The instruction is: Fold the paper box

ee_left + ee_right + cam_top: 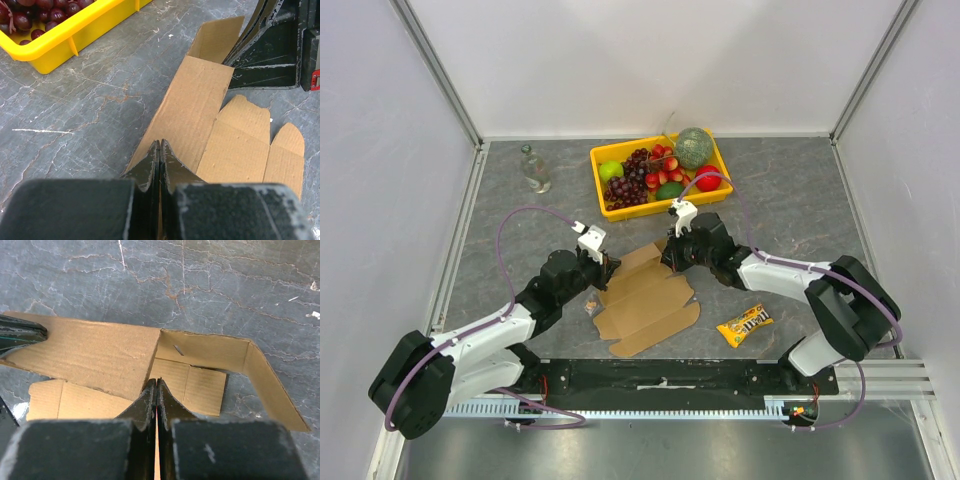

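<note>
Grey marble-look tabletop (pixel 790 200), boxed in by white walls. Two grippers are seen: the left gripper (pixel 159 150) is pinched tight on an edge, and the right gripper is shut beside a flap, of the one paper box (pixel 645 300), which is sprawled part-folded mid-table between them. Further back, one yellow fruit tray (pixel 620 212) and one clear bottle (pixel 534 170) are parked. One candy packet (pixel 744 325) is left by the right arm.

Your two arms match: left arm (pixel 485 345) and right arm (pixel 775 272) have white link shells and chunky black joint housings. You've got a purple cable (pixel 525 210) looping off each, and a white camera mount (pixel 590 236) at each wrist. Left pincer (pixel 159 145) and right pincer (pixel 156 382) have black fingers with scuffed, chipped edges. There's a small red mark (pixel 315 80) on the right pincer's body.
</note>
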{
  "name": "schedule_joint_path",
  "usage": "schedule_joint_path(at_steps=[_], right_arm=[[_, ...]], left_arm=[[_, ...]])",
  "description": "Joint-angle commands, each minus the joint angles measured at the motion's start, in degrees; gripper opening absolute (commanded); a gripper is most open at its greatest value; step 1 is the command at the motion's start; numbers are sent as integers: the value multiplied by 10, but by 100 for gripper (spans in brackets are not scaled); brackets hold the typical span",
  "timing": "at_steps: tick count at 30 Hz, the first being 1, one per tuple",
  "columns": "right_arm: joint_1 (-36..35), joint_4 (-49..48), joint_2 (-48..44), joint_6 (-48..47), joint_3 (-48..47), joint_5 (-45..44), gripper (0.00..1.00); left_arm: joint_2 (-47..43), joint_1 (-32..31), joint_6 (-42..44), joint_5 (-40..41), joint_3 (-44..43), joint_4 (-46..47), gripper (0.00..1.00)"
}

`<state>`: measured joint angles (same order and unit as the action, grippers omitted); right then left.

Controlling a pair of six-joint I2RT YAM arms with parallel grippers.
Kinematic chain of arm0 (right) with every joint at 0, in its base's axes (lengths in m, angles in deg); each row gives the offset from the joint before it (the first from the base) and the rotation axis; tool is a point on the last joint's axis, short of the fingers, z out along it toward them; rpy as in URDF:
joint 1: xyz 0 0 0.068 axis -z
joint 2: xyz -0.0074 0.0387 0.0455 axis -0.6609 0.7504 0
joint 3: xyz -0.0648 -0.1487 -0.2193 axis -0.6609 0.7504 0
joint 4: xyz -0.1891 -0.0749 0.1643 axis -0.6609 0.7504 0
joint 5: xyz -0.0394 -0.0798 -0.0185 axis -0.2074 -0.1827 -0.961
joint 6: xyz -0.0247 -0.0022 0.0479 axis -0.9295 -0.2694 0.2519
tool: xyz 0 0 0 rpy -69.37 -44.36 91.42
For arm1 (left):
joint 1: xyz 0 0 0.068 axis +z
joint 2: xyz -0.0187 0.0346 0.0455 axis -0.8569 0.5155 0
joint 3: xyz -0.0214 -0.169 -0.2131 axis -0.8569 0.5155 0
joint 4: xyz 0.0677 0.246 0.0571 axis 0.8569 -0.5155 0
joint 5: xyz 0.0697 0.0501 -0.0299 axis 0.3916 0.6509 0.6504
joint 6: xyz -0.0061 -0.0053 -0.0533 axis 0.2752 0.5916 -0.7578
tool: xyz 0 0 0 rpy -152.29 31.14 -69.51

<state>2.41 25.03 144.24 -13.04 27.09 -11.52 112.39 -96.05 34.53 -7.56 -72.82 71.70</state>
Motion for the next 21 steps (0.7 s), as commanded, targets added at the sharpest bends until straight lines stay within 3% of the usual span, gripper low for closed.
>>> schedule_joint_path(at_steps=[1,11,21], right_arm=[[2,-63,8,51,11,19,0],[18,-142,13,159,50,30,0],[28,-281,41,283,87,82,0]], left_arm=[[7,0,-16,-15,4,33,2],[14,-1,-17,-30,5,40,2],[15,-3,-17,-36,7,46,2]])
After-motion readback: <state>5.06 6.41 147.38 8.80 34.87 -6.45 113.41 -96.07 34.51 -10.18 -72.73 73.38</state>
